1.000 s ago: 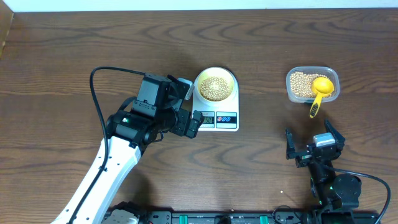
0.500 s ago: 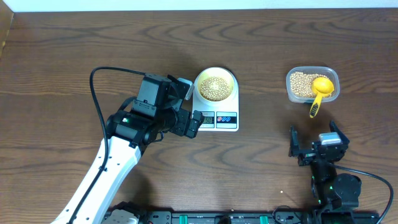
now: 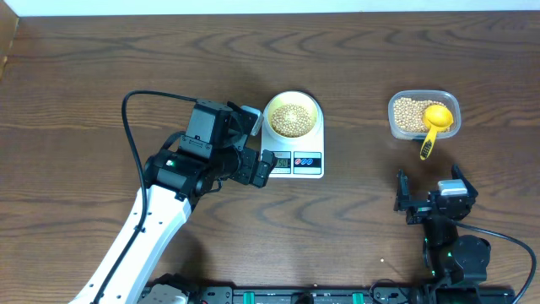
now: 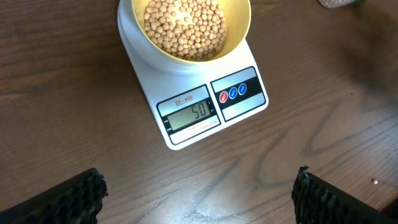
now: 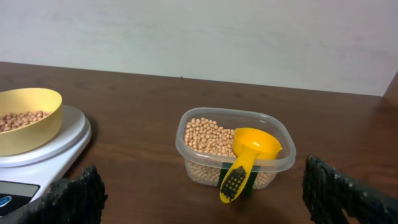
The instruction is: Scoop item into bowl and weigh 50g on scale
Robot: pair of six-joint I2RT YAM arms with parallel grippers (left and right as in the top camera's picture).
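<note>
Light here is soft and even from overhead, no harsh glare anywhere. From above, the dark bench (image 3: 84,67) only has a faint sheen, and the shadow around the left arm (image 3: 152,211) is blurry-edged. The left wrist view is crisp: the scale (image 4: 186,87) has a display (image 4: 189,114) that reads clean, with a pale reflection on the wood low down. The right wrist view is dimmer and a bit grainy. The wall (image 5: 199,37) looks grey, and on the right pincer (image 5: 200,167) the fingers (image 5: 74,199) in the corners go dark and fuzzy.

Yellow-green bowl (image 4: 239,26) of tan beans (image 4: 185,25) atop white scale (image 4: 199,81), display reads 50.
</note>
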